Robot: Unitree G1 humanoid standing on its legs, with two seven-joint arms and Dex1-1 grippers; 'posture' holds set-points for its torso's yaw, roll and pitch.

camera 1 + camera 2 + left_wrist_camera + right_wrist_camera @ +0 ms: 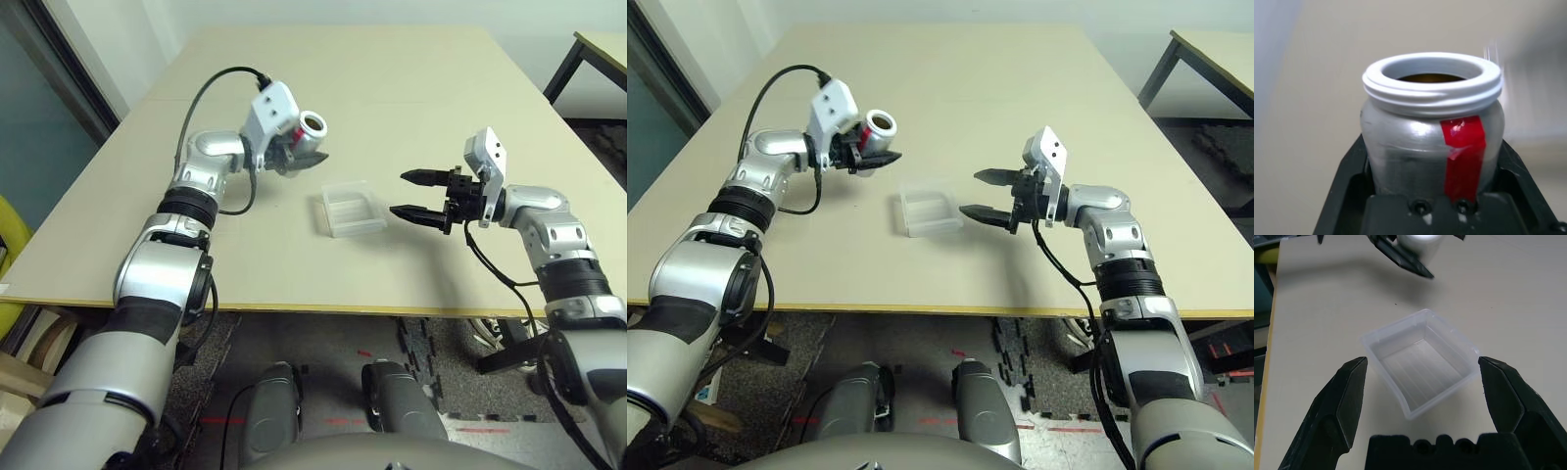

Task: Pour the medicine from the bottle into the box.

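- My left gripper (302, 155) is clamped on the bottle (308, 131), fingers on either side of its body, holding it up off the table (411, 88).
- From the left wrist view I see the bottle (1430, 132) seated between the two black fingers (1352, 171), red mark facing the camera, cap off, mouth open with something dark inside.
- In the head views the bottle is tipped, its open mouth pointing toward the right and slightly up.
- The box (352, 208) sits flat on the table, roughly centred between my two arms, nothing visible in it.
- The bottle hangs to the left of the box and farther from me, near it but not over it.
- My right gripper (418, 194) stands with its jaws wide apart, nothing between them, level well above the tabletop.
- It points left at the box, close beside the box's right edge; I see a gap, no contact.
- In the right wrist view the box (1420, 360) lies just ahead of the spread fingers (1347, 396), ridged bottom showing; the left gripper's fingertips and the bottle are beyond it.
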